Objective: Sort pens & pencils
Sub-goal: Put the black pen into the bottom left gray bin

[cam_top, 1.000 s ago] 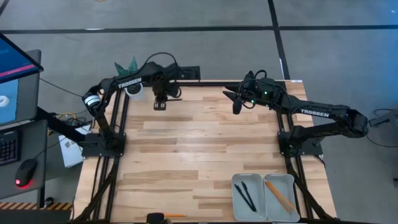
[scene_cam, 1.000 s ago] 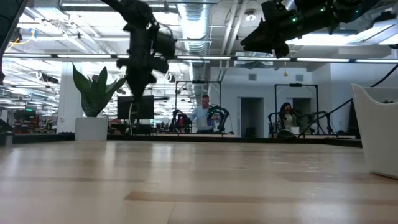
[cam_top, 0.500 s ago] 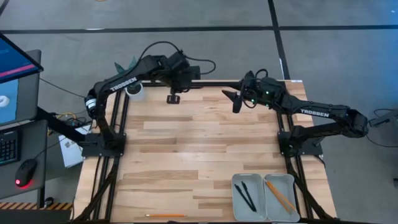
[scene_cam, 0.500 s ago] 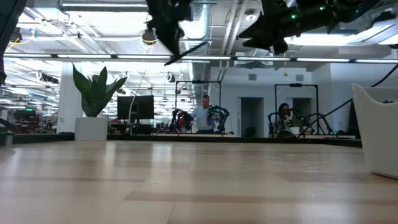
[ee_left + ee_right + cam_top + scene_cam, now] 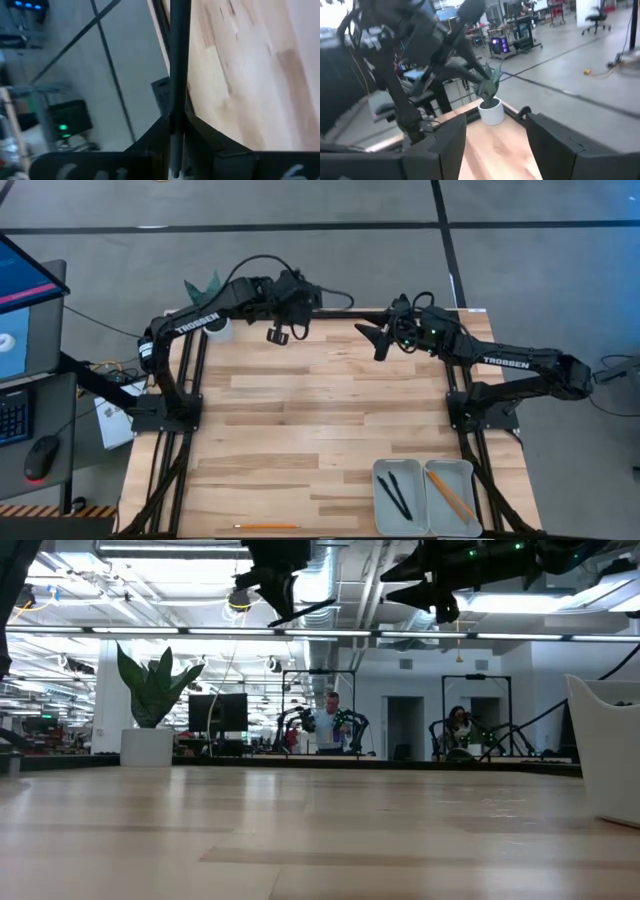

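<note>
— What has changed for us in the last second?

— Two things. Our left tool (image 5: 278, 334) has swung along the far edge of the table (image 5: 300, 420), the edge opposite the pen tray (image 5: 384, 470), and now sits closer to our right tool (image 5: 379, 340). Meanwhile the right tool has spread its fingers from about a third open to about half open.

— So what do we make of that?

— It looks like we are setting up a handover. The right arm is the one on the pen tray's side of the table.

— What is each tool holding?

— The left tool is pinched narrow on a black pen (image 5: 179, 60), which runs straight out between its fingers. The right tool stands half open and empty, touching nothing, well above the table.

— And the rest of the things?

— Two pens (image 5: 395, 495) already lie in the pen tray. The pencils (image 5: 450, 495) lie in the pencil tray (image 5: 470, 475), touching the pen tray's side. One stray pencil (image 5: 265, 526) lies on the table well apart from the pen tray, along the same near edge. We judge that pencil and the held pen are all that is left to sort.
</note>
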`<state>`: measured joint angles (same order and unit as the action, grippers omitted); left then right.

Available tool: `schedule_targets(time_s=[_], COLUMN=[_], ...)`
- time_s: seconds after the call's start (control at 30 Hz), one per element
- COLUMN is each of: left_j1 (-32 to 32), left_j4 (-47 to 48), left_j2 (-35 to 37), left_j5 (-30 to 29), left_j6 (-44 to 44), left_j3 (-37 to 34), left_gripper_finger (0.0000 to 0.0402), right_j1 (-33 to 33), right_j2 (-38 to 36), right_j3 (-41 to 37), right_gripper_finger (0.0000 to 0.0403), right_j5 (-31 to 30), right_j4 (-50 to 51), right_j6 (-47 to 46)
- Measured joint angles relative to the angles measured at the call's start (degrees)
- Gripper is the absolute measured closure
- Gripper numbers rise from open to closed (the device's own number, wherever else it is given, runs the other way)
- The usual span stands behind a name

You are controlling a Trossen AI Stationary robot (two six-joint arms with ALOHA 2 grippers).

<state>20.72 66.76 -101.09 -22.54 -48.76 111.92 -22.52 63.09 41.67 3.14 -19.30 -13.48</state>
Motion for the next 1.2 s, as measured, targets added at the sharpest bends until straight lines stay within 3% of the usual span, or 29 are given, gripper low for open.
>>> schedule_targets(time_s=[0.33,0.5,0.7,1.0,1.2], left_j1=[-5.4,-7.8,-9.3,-10.9,-11.9], left_j4=[-3.5,-7.6,-11.0,-11.3,-15.2], left_j2=[-0.3,-0.3,-0.3,-0.3,-0.3], left_j5=[-5.2,-4.7,-4.5,-4.1,-0.7], left_j6=[-12.4,-16.3,-20.6,-28.8,-34.5], left_j3=[-0.6,-0.6,-0.6,-0.6,-0.6], left_gripper_finger=[0.0365,0.0365,0.0365,0.0365,0.0365], right_j1=[-0.2,1.5,2.6,2.6,2.6], right_j2=[0.0,0.0,0.0,0.0,0.0], right_j3=[0.0,0.0,0.0,0.0,0.0], right_gripper_finger=[0.0175,0.0175,0.0175,0.0175,0.0175], right_j5=[1.9,4.5,13.4,15.5,15.5], right_j4=[5.8,5.9,3.5,2.9,2.9], right_j6=[-19.8,-23.1,-27.7,-32.0,-33.4])
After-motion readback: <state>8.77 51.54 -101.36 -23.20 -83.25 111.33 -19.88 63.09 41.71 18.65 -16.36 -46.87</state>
